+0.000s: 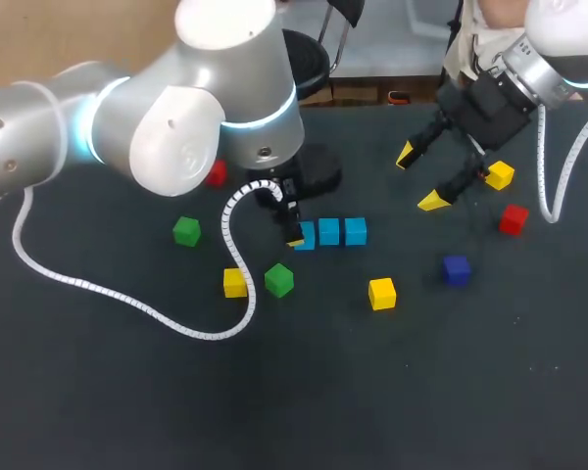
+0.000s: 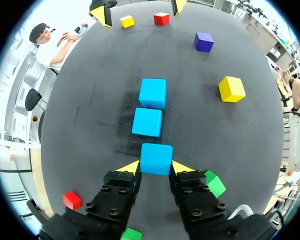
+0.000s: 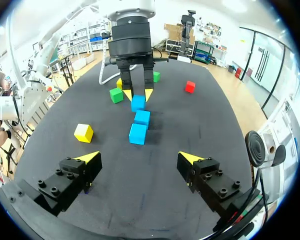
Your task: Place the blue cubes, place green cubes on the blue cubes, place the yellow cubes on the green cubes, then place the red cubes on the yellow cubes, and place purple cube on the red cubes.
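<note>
Three blue cubes lie in a row mid-table (image 1: pixel 329 232). My left gripper (image 1: pixel 294 230) (image 2: pixel 156 167) is shut on the row's end cube (image 2: pixel 156 158) (image 3: pixel 138 102), which rests on the table in line with the other two (image 2: pixel 147 122) (image 2: pixel 153 93). My right gripper (image 1: pixel 418 178) (image 3: pixel 139 159) hangs open and empty above the table, back right of the row. Green cubes (image 1: pixel 186 231) (image 1: pixel 279 279), yellow cubes (image 1: pixel 235 282) (image 1: pixel 381 293) (image 1: pixel 500 175), red cubes (image 1: pixel 216 174) (image 1: pixel 513 219) and a purple cube (image 1: pixel 456 269) lie scattered singly.
The left arm's white cable (image 1: pixel 127 299) trails across the table's left half. The black tabletop (image 1: pixel 372 392) is bare along the front.
</note>
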You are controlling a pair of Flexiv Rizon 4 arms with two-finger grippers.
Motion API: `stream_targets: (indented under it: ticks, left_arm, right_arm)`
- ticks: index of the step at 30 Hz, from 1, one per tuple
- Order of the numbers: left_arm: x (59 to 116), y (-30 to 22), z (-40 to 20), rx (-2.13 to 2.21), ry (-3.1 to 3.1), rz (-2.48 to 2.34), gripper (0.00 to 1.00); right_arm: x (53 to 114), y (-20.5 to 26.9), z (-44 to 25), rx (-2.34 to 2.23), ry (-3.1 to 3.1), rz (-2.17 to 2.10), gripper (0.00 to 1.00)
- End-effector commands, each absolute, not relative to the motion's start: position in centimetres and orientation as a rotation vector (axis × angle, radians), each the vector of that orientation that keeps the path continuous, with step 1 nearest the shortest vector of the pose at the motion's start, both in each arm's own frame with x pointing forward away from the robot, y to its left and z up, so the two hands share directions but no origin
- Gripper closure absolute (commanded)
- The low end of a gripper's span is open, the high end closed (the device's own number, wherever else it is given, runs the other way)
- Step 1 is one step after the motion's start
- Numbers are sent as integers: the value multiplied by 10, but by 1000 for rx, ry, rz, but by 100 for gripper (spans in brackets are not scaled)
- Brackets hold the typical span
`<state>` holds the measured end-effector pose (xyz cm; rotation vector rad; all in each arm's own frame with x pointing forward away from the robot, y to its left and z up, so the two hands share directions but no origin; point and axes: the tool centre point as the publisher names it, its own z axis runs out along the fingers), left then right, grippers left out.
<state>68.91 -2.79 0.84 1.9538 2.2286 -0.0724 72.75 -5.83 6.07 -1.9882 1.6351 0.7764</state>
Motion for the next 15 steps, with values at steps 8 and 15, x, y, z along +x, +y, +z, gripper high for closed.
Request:
stream_targets:
  ticks: [8,15]
  left_arm:
    - [694,-24,1,1979,2216,-69,100]
    - [697,-21,3,1985,2190,-73,100]
  right_arm:
    - [727,-58,61,-1987,1634,777,0]
    - [727,-58,61,-1987,1634,777,0]
